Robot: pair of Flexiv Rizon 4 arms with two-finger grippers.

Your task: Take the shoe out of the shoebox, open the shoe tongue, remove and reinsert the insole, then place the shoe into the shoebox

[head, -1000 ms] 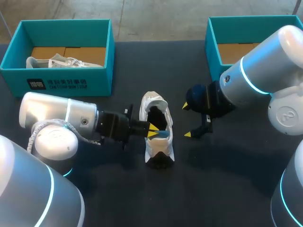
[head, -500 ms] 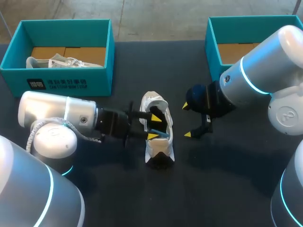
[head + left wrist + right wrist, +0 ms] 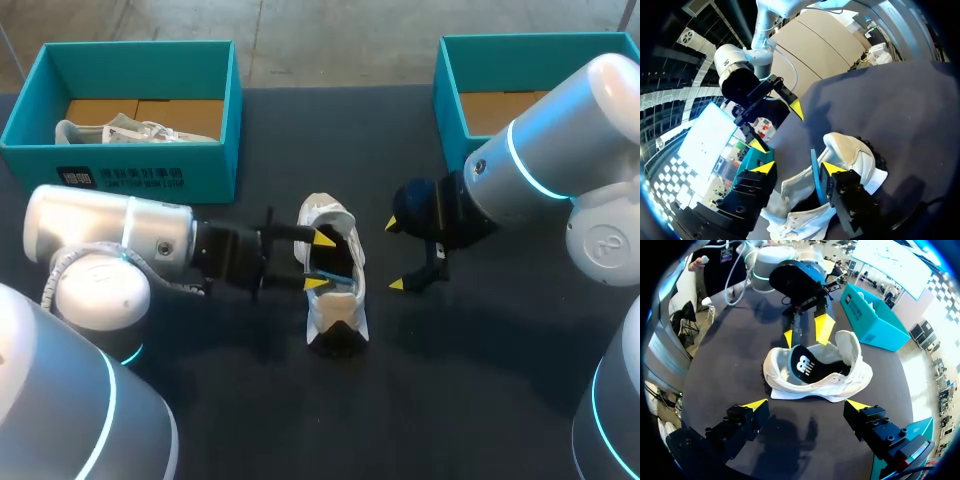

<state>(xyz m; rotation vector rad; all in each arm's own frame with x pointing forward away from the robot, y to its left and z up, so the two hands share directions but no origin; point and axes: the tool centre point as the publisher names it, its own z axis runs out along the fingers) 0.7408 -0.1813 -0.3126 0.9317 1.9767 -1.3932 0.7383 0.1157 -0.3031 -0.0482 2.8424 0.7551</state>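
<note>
A white shoe [image 3: 355, 278] lies on the dark table's middle, its opening facing up. The insole [image 3: 340, 283], blue underneath and black on top [image 3: 802, 365], sits in that opening with its blue edge [image 3: 815, 176] standing up. My left gripper [image 3: 319, 262] comes in from the left, open, its fingers straddling the near side of the shoe and the insole edge without pinching it [image 3: 799, 168]. My right gripper [image 3: 394, 255] hovers open just to the right of the shoe, nothing between its fingers [image 3: 806, 404]. The left gripper [image 3: 806, 333] shows beyond the shoe in the right wrist view.
A teal shoebox [image 3: 150, 165] at the back left holds a second white shoe [image 3: 130, 130]. Another teal shoebox [image 3: 450, 70] stands at the back right, partly behind my right arm. Dark bare table lies in front of the shoe.
My left gripper was shut on the insole's blue edge; it has opened, let the insole go and drawn back a little to the left. The right arm has stayed still.
</note>
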